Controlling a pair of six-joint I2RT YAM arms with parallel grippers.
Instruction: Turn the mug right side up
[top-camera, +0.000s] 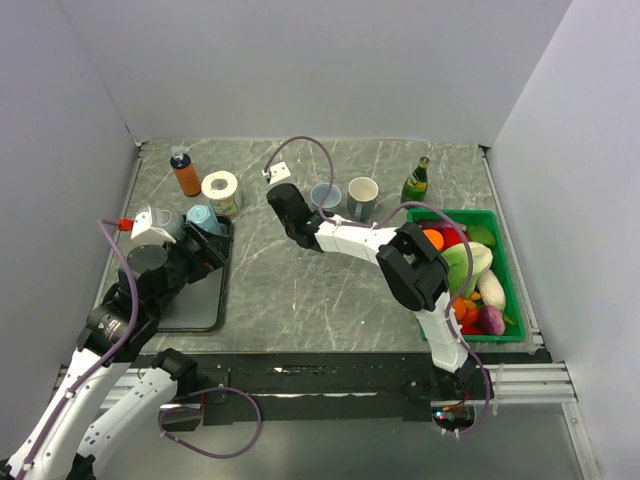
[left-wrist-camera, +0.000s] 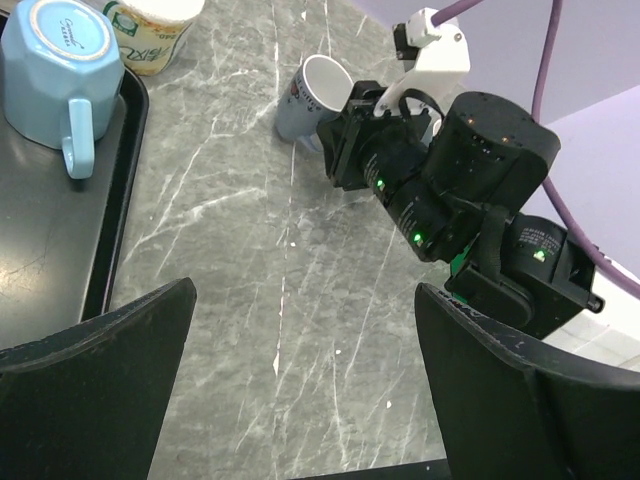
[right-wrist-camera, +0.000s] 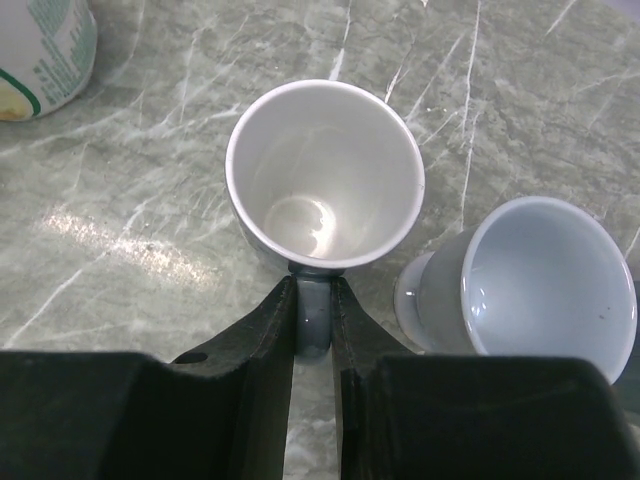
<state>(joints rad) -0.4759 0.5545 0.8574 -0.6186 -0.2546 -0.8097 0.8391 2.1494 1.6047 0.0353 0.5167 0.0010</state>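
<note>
- Grey marbled counter (top-camera: 300, 290) between plain white walls, both arms out over it.
- Right tool (right-wrist-camera: 312, 305) was pressed together on the handle (right-wrist-camera: 312, 335) of the grey mug (right-wrist-camera: 320, 180), one finger on each side of it.
- That mug sat straight ahead of the right tool's fingertips, mouth up and empty inside. Whether its base rested on the counter, I couldn't tell.
- Just right of the pinched mug stood a pale cup (right-wrist-camera: 540, 275), also mouth up; touching or not, I couldn't call it.
- Off to the front-left of the right tool stood a white tub (right-wrist-camera: 40, 50) with a green label.
- Left tool (left-wrist-camera: 305, 300) was spread wide, nothing between its fingers, only bare counter below.
- Ahead and to the left of the left tool lay a blue mug (left-wrist-camera: 60, 65), bottom up on a black tray (left-wrist-camera: 40, 250).
</note>
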